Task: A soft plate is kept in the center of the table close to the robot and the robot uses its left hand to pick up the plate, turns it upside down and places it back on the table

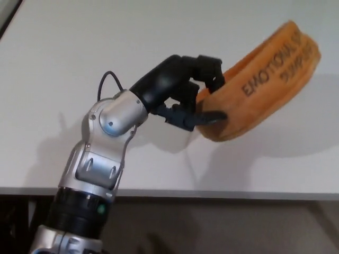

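**Plate aloft, half rolled: finish the turn before lowering**

Fingers of the left hand [185,98] are clamped on the near rim of the soft orange plate [265,79], two curled over the top edge and the thumb [209,116] pressing underneath. The plate hangs clear of the white table [79,53], tilted steeply so its outer wall and printed lettering face the camera; its shadow lies on the tabletop beneath.

The step in hand looks like the flip itself. The grip sits at one edge, so the far side of the soft wall is likely to sag as the wrist rolls. A slow, steady rotation with the pinch held firm should keep it from slipping. Lowering is best left until the opening faces down, over the table's near centre, and release until the rim rests flat.

The right hand is out of view.
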